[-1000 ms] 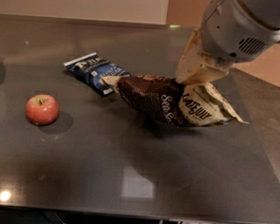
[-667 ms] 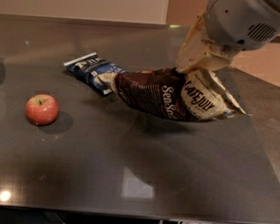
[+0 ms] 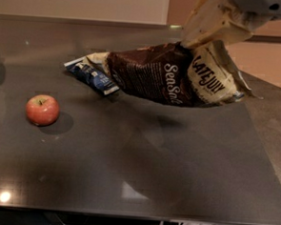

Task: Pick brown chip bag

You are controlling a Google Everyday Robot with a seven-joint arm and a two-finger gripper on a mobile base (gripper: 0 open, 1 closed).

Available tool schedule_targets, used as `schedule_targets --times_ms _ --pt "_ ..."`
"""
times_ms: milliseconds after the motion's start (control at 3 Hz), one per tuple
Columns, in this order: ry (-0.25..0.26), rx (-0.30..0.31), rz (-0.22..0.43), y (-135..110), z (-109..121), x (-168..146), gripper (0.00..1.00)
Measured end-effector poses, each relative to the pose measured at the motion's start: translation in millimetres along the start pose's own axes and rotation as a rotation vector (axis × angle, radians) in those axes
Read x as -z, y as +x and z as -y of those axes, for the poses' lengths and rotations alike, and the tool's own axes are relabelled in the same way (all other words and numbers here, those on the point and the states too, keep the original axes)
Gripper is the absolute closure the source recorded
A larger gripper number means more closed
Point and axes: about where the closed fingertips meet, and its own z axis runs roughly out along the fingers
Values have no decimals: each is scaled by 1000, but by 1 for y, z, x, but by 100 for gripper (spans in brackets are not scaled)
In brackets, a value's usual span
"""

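Observation:
The brown chip bag, dark brown with cream ends and "Sea Salt" and "LATE JULY" lettering, hangs in the air above the dark table. My gripper comes down from the upper right and is shut on the bag's top edge. Its cream-coloured fingers pinch the bag near the "LATE JULY" end. The bag's shadow lies on the table below it.
A smaller blue bag lies flat on the table just behind and left of the lifted bag's left end. A red apple sits at the left. The table's right edge runs diagonally at the right.
My gripper has risen with the brown chip bag, which was already in the air and now hangs higher. The blue bag and apple have not moved.

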Motion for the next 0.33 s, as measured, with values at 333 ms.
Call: schedule_targets --times_ms 333 --pt "0 0 0 0 0 0 100"
